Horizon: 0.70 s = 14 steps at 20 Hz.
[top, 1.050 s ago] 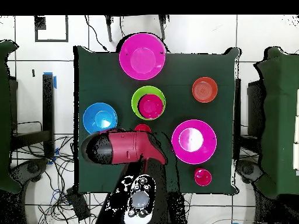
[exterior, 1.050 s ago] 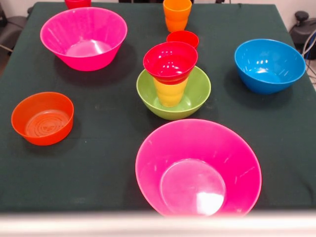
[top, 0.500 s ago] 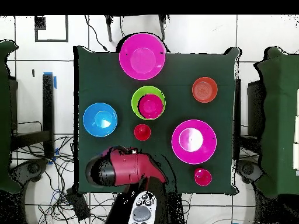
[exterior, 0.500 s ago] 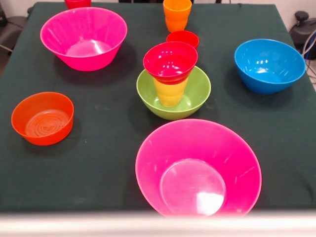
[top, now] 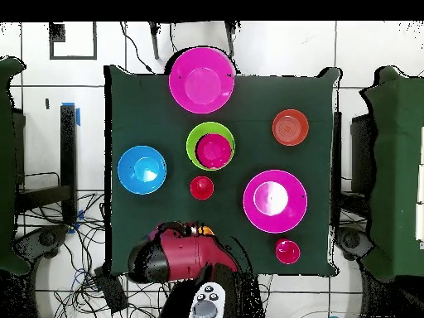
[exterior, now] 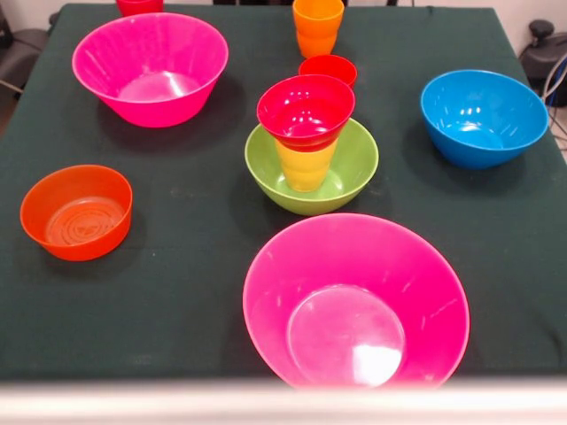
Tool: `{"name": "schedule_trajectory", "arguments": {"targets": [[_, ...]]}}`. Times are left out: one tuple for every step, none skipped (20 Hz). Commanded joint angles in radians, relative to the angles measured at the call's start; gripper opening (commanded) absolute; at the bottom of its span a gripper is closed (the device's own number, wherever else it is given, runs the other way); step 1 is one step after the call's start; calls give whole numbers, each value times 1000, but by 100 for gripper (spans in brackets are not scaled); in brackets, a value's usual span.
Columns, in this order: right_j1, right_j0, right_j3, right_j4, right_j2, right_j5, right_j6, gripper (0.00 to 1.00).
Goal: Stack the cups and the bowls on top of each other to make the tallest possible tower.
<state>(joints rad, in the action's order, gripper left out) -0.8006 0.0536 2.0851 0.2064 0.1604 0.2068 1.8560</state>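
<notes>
In the front view the claw is not shown, so nothing can be said there of how it stands to the tower. The tower is seen at the middle of the table: a yellow cup is set upright in the lime-green bowl, and the small red bowl is carried on the cup's rim. That bowl is wider than the cup beneath it, so the top is judged easily tipped. If another piece is lowered off-centre or with a push, the red bowl may be slid off and the cup toppled inside the green bowl. A red cup is placed just behind the tower. It may be knocked into the tower if it is approached carelessly.

In the overhead view only the red and black arm is seen, over the table's edge. The claw is hidden beneath the arm, and whether it is apart or together cannot be told. The tower is found well apart from the arm, further in over the table, with the red cup between the two. The blue bowl is placed to one side of that line, and a hot-pink bowl to the other.
</notes>
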Motion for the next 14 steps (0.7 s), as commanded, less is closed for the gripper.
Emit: {"name": "schedule_trajectory", "arguments": {"targets": [[79, -19, 55, 63, -76, -85, 93, 100], [81, -20, 56, 62, -76, -87, 94, 100], [83, -21, 56, 61, -75, -89, 95, 100], [88, -19, 56, 64, -72, -98, 97, 100], [91, -18, 61, 65, -70, -110, 99, 100], [94, -17, 62, 65, -68, -117, 101, 100], [96, -16, 63, 66, -67, -124, 103, 100], [100, -15, 64, 65, -64, -130, 103, 0], [102, -16, 65, 64, -64, -136, 106, 0], [104, -16, 66, 64, -64, -142, 108, 0], [107, -18, 66, 64, -64, -150, 109, 0], [110, -19, 66, 64, -65, -157, 110, 0], [112, -23, 66, 63, -67, -161, 110, 0], [119, -26, 65, 61, -68, -166, 111, 0]]}}
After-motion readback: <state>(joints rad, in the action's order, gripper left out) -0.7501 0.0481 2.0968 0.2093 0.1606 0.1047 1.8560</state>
